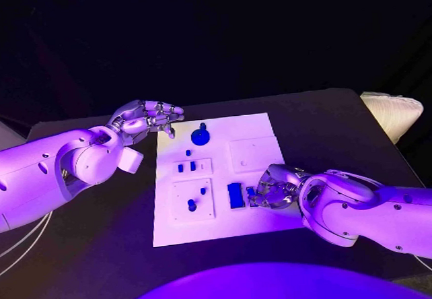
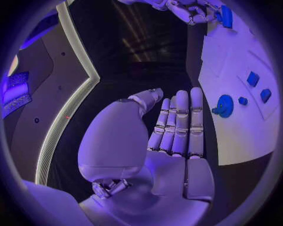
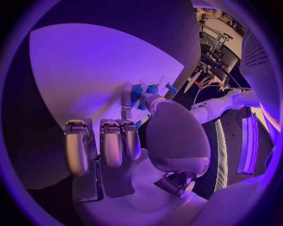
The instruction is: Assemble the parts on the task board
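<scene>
The white task board [image 1: 254, 130] lies in the middle of the black table. On it are a round blue part [image 1: 200, 135], a few small blue parts [image 1: 187, 166] and a long blue part [image 1: 236, 194]. My left hand [image 1: 144, 118] hovers at the board's far left corner. In the left wrist view the left hand [image 2: 177, 127] has straight fingers and holds nothing, beside the round blue part [image 2: 224, 106]. My right hand [image 1: 273, 187] is over the board's near right part. Its thumb and a finger pinch a small blue part [image 3: 137, 95] next to the long one.
A pale cushioned object [image 1: 394, 112] stands at the table's right edge. Raised white square plates [image 1: 253, 152] sit on the board. Bare black table [image 1: 95, 250] stretches to the left of and in front of the board.
</scene>
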Controlling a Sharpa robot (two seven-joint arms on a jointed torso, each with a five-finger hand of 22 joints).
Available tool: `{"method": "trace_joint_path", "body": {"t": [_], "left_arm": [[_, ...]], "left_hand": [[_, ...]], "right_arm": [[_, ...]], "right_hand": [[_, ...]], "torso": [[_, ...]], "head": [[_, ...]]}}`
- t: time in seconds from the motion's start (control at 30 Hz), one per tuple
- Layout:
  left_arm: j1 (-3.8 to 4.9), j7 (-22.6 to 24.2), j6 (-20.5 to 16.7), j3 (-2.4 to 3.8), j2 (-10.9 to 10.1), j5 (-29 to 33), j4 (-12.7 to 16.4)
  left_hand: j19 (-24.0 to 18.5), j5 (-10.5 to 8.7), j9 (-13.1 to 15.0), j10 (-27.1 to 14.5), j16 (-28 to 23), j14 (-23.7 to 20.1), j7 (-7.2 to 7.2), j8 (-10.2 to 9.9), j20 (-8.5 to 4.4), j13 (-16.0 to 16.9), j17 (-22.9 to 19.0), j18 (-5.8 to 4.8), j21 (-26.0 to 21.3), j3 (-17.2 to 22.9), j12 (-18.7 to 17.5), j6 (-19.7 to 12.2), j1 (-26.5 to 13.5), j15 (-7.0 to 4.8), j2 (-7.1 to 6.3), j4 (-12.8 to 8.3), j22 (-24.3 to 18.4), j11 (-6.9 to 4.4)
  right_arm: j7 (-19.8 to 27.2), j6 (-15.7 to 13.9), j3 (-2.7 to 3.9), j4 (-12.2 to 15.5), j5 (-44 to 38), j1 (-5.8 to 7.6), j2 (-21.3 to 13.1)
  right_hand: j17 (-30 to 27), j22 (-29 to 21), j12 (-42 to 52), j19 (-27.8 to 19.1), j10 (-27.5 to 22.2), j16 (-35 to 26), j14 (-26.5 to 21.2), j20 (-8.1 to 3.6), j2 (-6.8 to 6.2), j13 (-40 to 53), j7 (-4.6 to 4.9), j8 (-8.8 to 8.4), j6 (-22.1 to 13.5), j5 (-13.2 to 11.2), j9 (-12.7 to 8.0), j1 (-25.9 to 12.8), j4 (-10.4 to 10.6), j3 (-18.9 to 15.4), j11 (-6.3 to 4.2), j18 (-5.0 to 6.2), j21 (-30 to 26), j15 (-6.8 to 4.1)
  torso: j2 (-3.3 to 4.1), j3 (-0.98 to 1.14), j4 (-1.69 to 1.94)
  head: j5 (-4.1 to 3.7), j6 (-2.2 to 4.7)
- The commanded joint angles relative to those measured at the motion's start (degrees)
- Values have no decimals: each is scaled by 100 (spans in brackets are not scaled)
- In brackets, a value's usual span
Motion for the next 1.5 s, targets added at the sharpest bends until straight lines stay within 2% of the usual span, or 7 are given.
{"method": "trace_joint_path", "body": {"t": [0.03, 0.37, 0.67, 0.97, 1.23, 1.33, 1.5], "left_arm": [[3, 22, 96, 4, 5, 7, 16], [3, 18, 92, 4, 2, 7, 17], [3, 13, 85, 4, -1, 7, 16], [3, 13, 83, 3, -2, 7, 16], [3, 16, 84, 3, -2, 7, 12], [3, 17, 87, 3, 1, 7, 10], [3, 17, 92, 2, 6, 6, 8]], "left_hand": [[24, 25, -7, -20, -15, -21, 1, 38, -2, 6, 2, 84, -23, -2, 22, -45, 6, 19, 68, 21, -5, 0], [24, 25, -7, -20, -15, -21, 1, 38, -2, 6, 2, 84, -23, -2, 22, -45, 6, 19, 68, 21, -5, 0], [24, 25, -7, -20, -15, -21, 1, 38, -2, 6, 2, 84, -23, -2, 22, -45, 6, 19, 68, 21, -5, 0], [25, 26, -8, -24, -15, -23, 2, 41, -2, 6, 2, 84, -25, 3, 29, -47, 6, 19, 71, 25, -6, 1], [26, 26, -9, -26, -15, -23, 2, 42, -3, 6, 2, 84, -25, 6, 32, -49, 6, 18, 71, 26, -6, 1], [26, 26, -9, -26, -15, -23, 2, 42, -3, 6, 2, 84, -25, 6, 32, -49, 6, 18, 71, 26, -6, 1], [26, 26, -9, -26, -15, -23, 2, 42, -3, 6, 2, 84, -25, 6, 32, -49, 6, 18, 71, 26, -6, 1]], "right_arm": [[50, 18, -1, 3, -35, -1, 11], [158, -130, 1, -1, 7, 1, 12], [216, -150, 3, -21, 14, 4, -19], [779, -239, 4, 13, 299, 6, -200], [1407, -290, 3, -2, 583, 7, -405], [1460, -170, 3, -24, 617, 7, -431], [1394, -23, 2, -69, 582, 5, -416]], "right_hand": [[1509, 1453, 37, 551, 598, 24, 599, -27, -28, 1509, -31, 44, 61, 7, -14, -105, 33, -36, -49, -84, -36, -35], [1509, 1444, 37, 543, 598, 24, 599, -24, -171, 1509, -19, 113, 30, 60, -52, -637, 49, -364, -38, -78, -71, -29], [1509, 1438, 37, 537, 598, 24, 599, -25, -186, 1509, -20, 121, 18, 42, -60, -702, 46, -427, -39, -73, -96, -31], [1509, 1393, 37, 496, 598, 24, 599, -28, -288, 1509, -1, 114, -93, -31, -89, -495, -29, -510, -27, -40, -273, -34], [1504, 1320, -31, 427, 578, 21, 597, -2, -460, 1487, 54, 136, -266, -501, -132, 146, -205, -682, 19, 12, -562, 1], [1490, 1317, -37, 425, 576, 14, 594, -1, -450, 1485, 48, 180, -262, -851, -136, 325, -210, -814, 15, 14, -577, -1], [1486, 1315, -45, 424, 574, 12, 593, -7, -430, 1482, 27, 249, -229, -1078, -111, 454, -178, -995, 1, 16, -587, -11]], "torso": [[-1, -1, 3], [-1, -2, 1], [-2, 4, -1], [-4, 4, -5], [-3, 8, -4], [-2, 6, -4], [2, 5, 0]], "head": [[-2, 0], [6, 0], [7, 0], [1, 0], [9, 0], [12, 0], [12, 0]]}}
